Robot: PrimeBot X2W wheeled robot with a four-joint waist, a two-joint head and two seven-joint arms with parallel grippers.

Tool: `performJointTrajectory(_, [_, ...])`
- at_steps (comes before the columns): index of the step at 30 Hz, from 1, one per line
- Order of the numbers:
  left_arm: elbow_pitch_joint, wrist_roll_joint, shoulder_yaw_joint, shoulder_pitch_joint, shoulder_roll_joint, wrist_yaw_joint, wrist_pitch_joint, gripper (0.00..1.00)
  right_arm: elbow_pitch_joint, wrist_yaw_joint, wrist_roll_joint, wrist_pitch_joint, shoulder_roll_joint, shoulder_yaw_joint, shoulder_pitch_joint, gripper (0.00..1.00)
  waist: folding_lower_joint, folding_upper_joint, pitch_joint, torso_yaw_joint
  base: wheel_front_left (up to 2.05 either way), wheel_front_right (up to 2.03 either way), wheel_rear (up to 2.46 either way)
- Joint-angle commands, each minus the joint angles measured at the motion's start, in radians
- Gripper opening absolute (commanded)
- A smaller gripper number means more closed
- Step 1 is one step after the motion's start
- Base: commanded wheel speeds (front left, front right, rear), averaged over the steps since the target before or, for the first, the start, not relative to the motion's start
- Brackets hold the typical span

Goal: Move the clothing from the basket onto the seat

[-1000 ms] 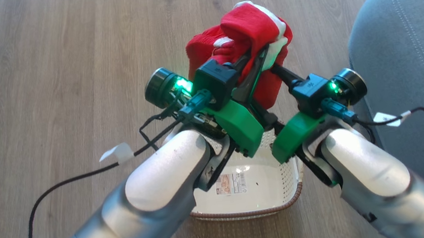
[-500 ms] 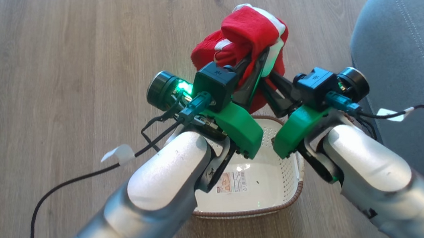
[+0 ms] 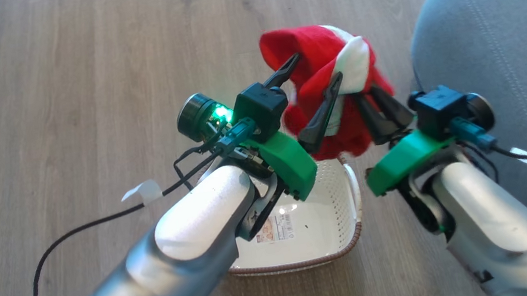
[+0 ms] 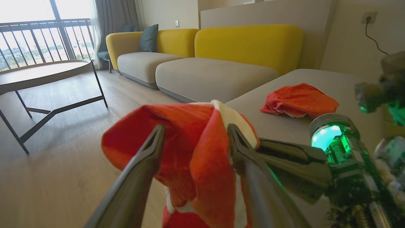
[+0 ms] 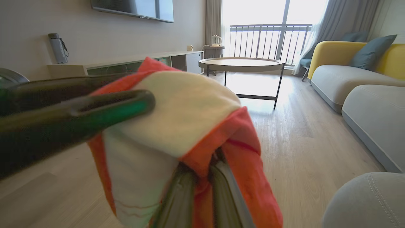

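Observation:
A red and white piece of clothing point(image 3: 314, 51) hangs in the air above the far end of the basket point(image 3: 350, 238). My right gripper point(image 3: 372, 99) is shut on its lower right side, and in the right wrist view its fingers point(image 5: 186, 190) pinch red fabric point(image 5: 246, 148). My left gripper point(image 3: 314, 72) is open, its two spread fingers lying against the cloth point(image 4: 186, 126). The cream basket shows a bare bottom with a sticker label point(image 3: 273, 228). The grey seat point(image 3: 496, 34) is at the right, and another red garment point(image 4: 299, 99) lies on it.
Wooden floor point(image 3: 60, 92) surrounds the basket. Black cables point(image 3: 82, 225) trail from both wrists. Farther off stand a round coffee table point(image 5: 242, 63) on thin legs, a yellow-backed sofa point(image 4: 218, 47) and a low TV cabinet point(image 5: 126, 61).
My right gripper has shut on the garment and my left gripper has let go and opened. The garment and right arm have shifted right, toward the seat.

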Motion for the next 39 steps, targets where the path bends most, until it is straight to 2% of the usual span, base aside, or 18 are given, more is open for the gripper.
performJointTrajectory(1, [-0.016,-0.005,0.028,-0.024,0.017,-0.009,-0.016,1.00,-0.050,0.007,-0.008,-0.005,-0.005,-0.021,0.006,0.00,0.0000,0.0000,-0.003,-0.018,0.00,0.00,0.00])
performJointTrajectory(19, [0.041,0.032,0.066,0.033,0.050,-0.064,-0.037,1.00,-0.159,0.007,-0.021,-0.005,0.002,-0.208,0.124,0.00,0.0000,0.0000,-0.009,-0.248,0.00,0.00,0.00])
performJointTrajectory(33, [0.010,0.101,0.167,0.133,0.055,-0.105,-0.038,1.00,-0.234,0.007,-0.024,-0.005,0.024,-0.290,0.198,0.00,0.0000,0.0000,-0.028,-0.498,0.00,0.00,0.00])
performJointTrajectory(39, [0.019,0.126,0.178,0.132,0.037,-0.132,-0.038,1.00,-0.282,0.007,-0.039,-0.005,0.031,-0.363,0.248,0.00,0.0000,0.0000,-0.011,-0.515,0.00,0.00,0.00])
